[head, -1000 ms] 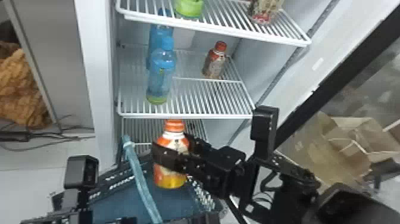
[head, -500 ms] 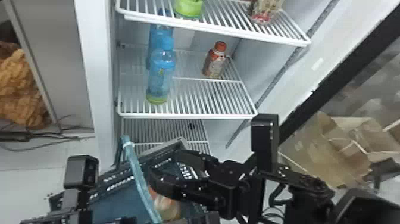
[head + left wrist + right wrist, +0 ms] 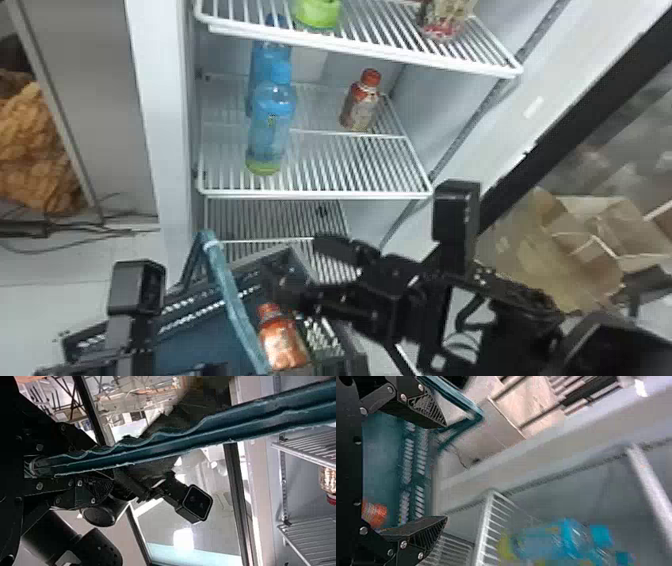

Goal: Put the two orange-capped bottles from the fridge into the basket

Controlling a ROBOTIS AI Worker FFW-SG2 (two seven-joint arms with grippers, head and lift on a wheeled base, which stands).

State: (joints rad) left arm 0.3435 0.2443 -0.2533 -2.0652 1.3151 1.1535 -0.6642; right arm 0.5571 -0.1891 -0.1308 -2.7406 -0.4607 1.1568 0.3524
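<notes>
"While my right hand (image 3: 300,265) hangs empty beside the basket (image 3: 195,345), fingers spread wide, what worries you?"

"The basket rim, mostly. If I lift too late on the way back in, a spread finger could hook it and tip the lot. One orange-capped bottle (image 3: 282,342) is already in there, close by the handle (image 3: 206,431)."

"And your left hand?"

"Closed on that handle. If it drifts, I reckon the basket swings and the bottle rolls."

"Where's the other one?"

"The second orange-capped bottle (image 3: 361,107) stands at the back of the middle shelf (image 3: 315,194), towards the right. Come in too high and I'd knock the upper shelf (image 3: 360,50); too far left and I'd topple the front blue bottle (image 3: 272,125) into the rear blue bottle (image 3: 257,75)."

"Anything overhead?"

"A green container (image 3: 320,12) and a red-based jar (image 3: 445,22) on the upper shelf. A bump from below could shake both. I'd go in low, from the right, minding the fridge's side wall (image 3: 440,110)."
</notes>
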